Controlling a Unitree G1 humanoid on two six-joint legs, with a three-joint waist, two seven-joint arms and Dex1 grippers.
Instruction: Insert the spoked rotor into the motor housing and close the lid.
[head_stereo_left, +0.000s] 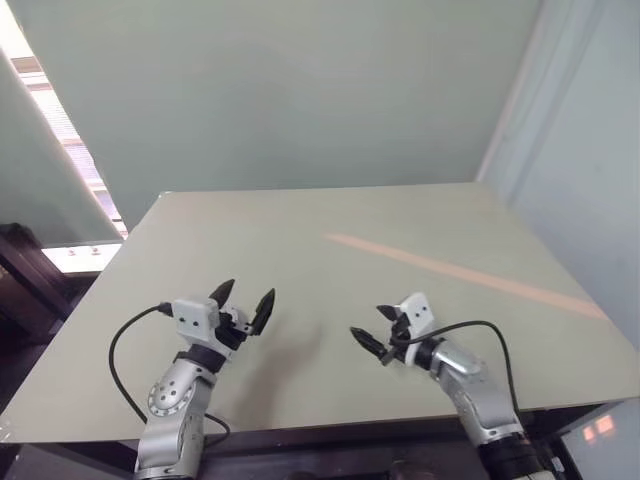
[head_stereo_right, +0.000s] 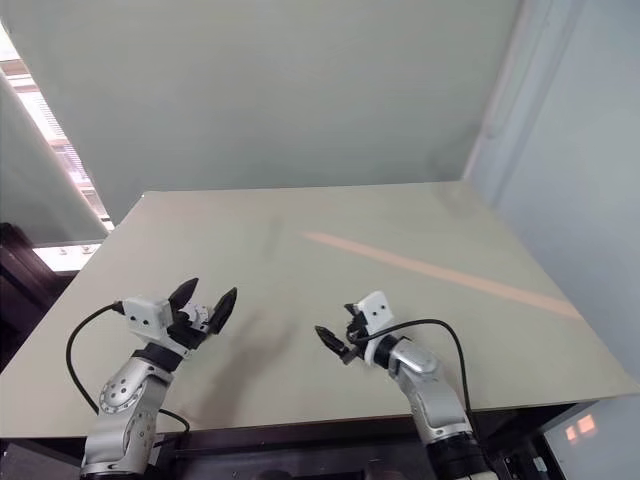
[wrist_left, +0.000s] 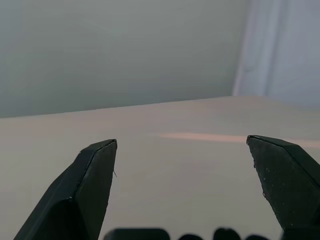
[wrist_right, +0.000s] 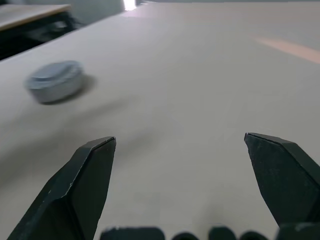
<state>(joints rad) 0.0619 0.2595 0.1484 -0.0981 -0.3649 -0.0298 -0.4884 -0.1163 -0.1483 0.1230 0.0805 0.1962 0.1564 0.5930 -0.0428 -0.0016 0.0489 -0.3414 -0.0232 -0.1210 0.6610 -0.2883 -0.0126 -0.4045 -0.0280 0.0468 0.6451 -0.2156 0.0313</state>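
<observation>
Motor housing (wrist_right: 55, 81), seemingly lidded: blurred grey round puck on table (head_stereo_left: 400, 210), ahead of right gripper (head_stereo_left: 368, 322) but off its line, toward robot's left. Round, no long axis. Left gripper (head_stereo_left: 245, 292) probably nearer. Both pincers spread wide, empty.

Legible text, labels, brands, numbers, signs: none. The pale beige matte tabletop (head_stereo_left: 300, 250) carries only a plain salmon-pink diagonal stripe (head_stereo_left: 460, 272), unlettered; nothing on it can be read.
</observation>
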